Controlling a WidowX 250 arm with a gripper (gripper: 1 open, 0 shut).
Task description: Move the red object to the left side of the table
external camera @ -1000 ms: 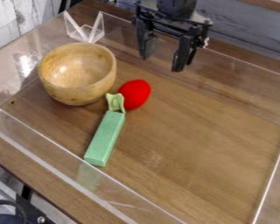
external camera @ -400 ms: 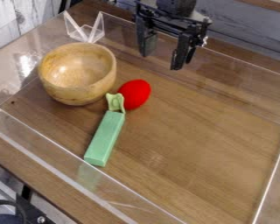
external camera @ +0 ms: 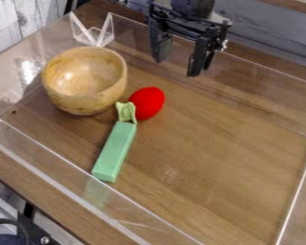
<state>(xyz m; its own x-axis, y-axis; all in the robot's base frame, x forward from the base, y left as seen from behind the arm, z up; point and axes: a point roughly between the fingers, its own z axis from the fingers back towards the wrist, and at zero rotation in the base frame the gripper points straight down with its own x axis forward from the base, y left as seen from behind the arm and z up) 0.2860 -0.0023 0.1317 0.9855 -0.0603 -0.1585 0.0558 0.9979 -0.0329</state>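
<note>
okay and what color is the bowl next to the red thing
Light tan, like wood; the bowl shows best in the camera view.

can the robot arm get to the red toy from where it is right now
Probably yes: the end effector hangs open, and nothing shows between it and the red toy, though the wooden bowl close beside could crowd one finger.

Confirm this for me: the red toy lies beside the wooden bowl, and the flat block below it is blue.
The block is green, not blue, as the camera view shows; the red toy does lie beside the wooden bowl.
</note>
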